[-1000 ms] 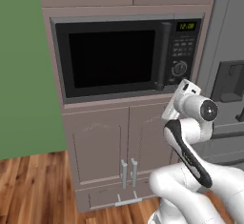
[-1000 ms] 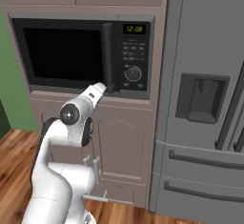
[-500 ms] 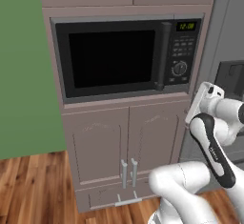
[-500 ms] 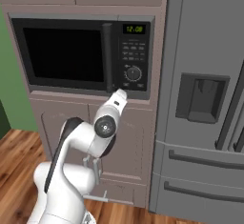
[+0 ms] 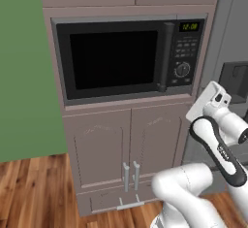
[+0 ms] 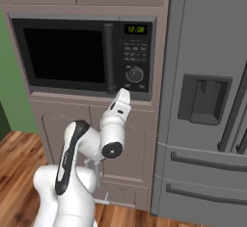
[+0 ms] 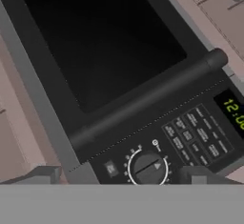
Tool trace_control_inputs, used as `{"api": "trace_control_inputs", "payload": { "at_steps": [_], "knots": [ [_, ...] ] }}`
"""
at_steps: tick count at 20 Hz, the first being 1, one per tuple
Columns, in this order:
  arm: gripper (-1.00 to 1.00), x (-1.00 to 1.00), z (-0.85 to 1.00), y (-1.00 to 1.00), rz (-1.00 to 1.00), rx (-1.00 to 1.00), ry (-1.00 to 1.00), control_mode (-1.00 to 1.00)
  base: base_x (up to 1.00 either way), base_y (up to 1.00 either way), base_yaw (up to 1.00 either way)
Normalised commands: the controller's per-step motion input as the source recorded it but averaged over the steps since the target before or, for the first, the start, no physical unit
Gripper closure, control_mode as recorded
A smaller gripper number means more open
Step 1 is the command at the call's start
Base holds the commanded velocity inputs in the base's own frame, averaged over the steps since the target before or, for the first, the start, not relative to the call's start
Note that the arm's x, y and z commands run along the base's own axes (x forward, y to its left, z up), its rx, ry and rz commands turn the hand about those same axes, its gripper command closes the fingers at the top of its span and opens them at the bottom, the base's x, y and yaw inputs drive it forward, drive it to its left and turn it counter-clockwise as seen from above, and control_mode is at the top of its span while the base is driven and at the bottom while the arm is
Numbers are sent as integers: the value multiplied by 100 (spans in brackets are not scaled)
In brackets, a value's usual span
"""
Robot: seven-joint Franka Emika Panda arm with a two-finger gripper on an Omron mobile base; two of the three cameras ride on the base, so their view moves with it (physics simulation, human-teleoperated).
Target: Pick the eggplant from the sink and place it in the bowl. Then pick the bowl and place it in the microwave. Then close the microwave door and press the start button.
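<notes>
The microwave point(image 5: 131, 57) display point(image 5: 189, 26), upper right of its panel, reads 12:00 in green. Its door point(image 5: 114, 59) is closed. The pincer point(image 7: 116, 175), fingers apart, holds nothing.

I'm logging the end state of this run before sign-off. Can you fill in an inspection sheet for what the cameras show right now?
Surface: wood floor bare in front of the cabinets.
Job's things: microwave in the taupe cabinetry, door shut, display lit green, dial on the button panel; eggplant, bowl and sink: nothing seen.
Clutter: nothing seen.
Grippers: gripper open and empty, close to the panel near the dial, touching nothing.
Cables: nothing seen.
Surroundings: cabinet doors below the microwave shut; grey fridge to the right; green wall to the left.
</notes>
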Motion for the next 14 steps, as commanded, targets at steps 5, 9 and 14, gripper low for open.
{"api": "trace_control_inputs", "payload": {
  "at_steps": [5, 9, 14],
  "knots": [
    [-100, 47, 12, -1, 0, 2, 1, -100, 0, 0, 0],
    [100, 31, 0, 0, 0, 0, 4, -100, 0, 0, 0],
    [100, 40, 0, -4, 0, 0, 5, -100, 0, 0, 0]
  ]
}}
